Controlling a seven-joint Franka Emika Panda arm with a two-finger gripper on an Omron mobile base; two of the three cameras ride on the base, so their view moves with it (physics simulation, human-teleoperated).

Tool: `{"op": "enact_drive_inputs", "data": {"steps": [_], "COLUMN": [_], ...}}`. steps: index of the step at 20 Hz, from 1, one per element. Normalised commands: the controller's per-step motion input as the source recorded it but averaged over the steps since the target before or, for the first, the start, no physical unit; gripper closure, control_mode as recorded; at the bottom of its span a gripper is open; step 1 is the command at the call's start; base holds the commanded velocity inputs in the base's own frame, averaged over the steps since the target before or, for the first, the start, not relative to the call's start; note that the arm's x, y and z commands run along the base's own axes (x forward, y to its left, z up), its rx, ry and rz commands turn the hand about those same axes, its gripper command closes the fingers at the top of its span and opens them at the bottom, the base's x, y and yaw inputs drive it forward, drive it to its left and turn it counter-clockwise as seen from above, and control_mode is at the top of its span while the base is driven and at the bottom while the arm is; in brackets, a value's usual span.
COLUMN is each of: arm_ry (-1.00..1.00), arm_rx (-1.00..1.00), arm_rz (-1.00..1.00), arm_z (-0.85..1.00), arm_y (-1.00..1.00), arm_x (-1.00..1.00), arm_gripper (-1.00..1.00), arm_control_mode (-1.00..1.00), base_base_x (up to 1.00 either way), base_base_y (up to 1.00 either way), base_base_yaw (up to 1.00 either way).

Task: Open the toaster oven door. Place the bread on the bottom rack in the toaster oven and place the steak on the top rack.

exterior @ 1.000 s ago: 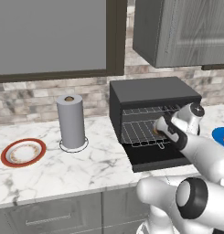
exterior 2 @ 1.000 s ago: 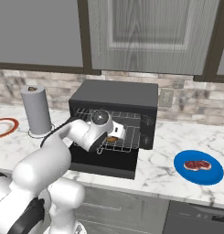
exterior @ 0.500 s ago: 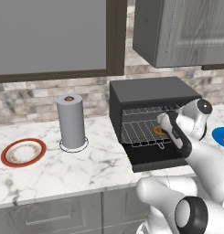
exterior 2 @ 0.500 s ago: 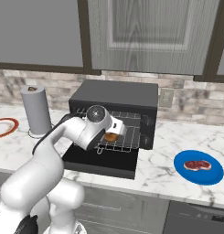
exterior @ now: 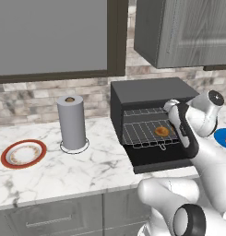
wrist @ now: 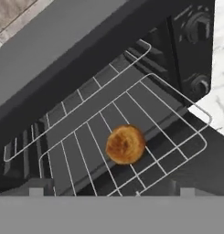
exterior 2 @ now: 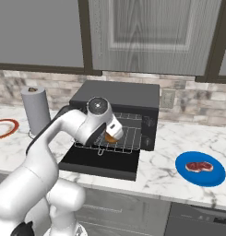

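Toaster oven door [exterior: 163, 156] lying open. Bread [wrist: 125, 144] sitting on bottom rack [wrist: 177, 137], apart from pincer [wrist: 109, 191], jaws released and empty. Bread step looking finished. Steak [exterior 2: 199, 166] waiting on blue plate [exterior 2: 216, 177] at 3 o'clock of toaster oven [exterior 2: 119, 94]; next move calling for swing there and grab.

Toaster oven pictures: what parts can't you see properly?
- Gripper: fingertips barely peek up in the hand view; the arm hides them in both base views.
- Blue plate: cut off by the left base view's right edge.
- Oven knobs: too small to read in the right base view.
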Motion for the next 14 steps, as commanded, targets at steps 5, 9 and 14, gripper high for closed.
{"op": "enact_drive_inputs", "data": {"steps": [5, 9, 14], "arm_ry": [0.01, 0.08, 0.12], "arm_rx": [0.65, 0.65, 0.61], "arm_rz": [-0.36, -0.48, -0.51], "arm_z": [0.07, 0.0, 0.0], "arm_y": [-0.18, -0.13, 0.0], "arm_x": [-0.02, 0.0, 0.0], "arm_gripper": [-1.0, -1.0, -1.0], "arm_control_mode": [-1.0, -1.0, -1.0], "base_base_x": [0.0, 0.0, 0.0], "base_base_y": [0.0, 0.0, 0.0], "base_base_yaw": [0.0, 0.0, 0.0]}}
